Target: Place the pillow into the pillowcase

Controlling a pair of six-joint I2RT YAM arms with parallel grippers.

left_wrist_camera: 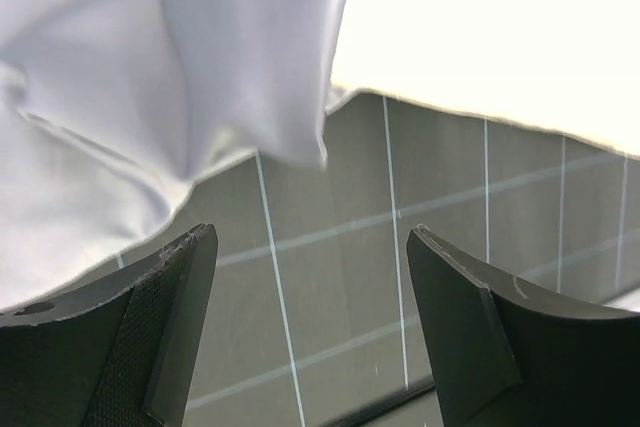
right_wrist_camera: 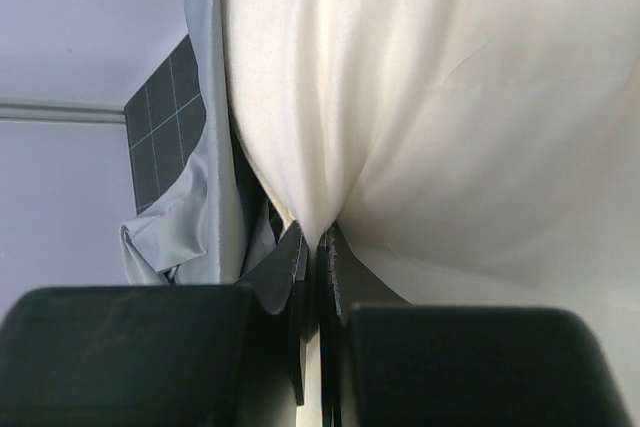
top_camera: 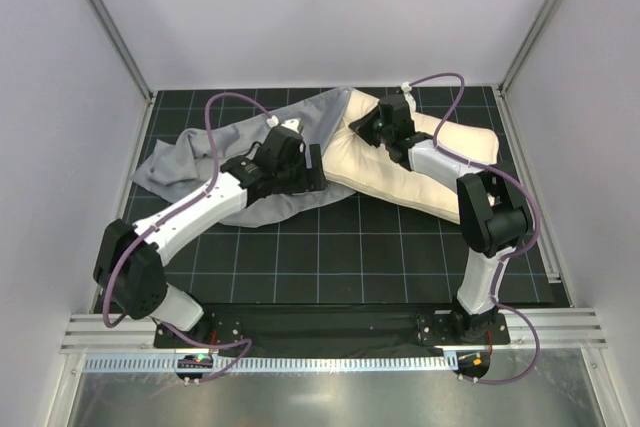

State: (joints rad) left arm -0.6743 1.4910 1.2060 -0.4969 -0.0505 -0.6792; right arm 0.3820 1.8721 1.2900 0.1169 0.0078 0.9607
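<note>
Black gridded desk (top_camera: 400,257), pale walls on three sides.

- The pillow (top_camera: 385,185) lies slantwise on the far right half of the desk. The pillowcase (top_camera: 190,152) is heaped to its left, one edge lapping the pillow's far-left corner. That corner may be just inside the mouth; the top view is too coarse to be sure.
- The right gripper (right_wrist_camera: 318,247) has its fingers closed on a pinched fold of the pillow's cream cloth, with grey cloth hanging just beside them.
- The left gripper (left_wrist_camera: 310,237) has its fingers spread wide and holds nothing. It is over the pillowcase, with the pillowcase's loose edge just ahead and the pillow's border beyond.

Step in hand, as I judge it: the left takes the pillowcase's edge while the right steadies the pillow.
- Take one layer of the hem only, close to the mouth, so the opening stays free.
- Draw it along the pillow's length, not across.
- Keep the right's pinch firm, or the pillow will slide with the cloth.

Count: one pillow, one pillowcase, two arms, two grippers.
</note>
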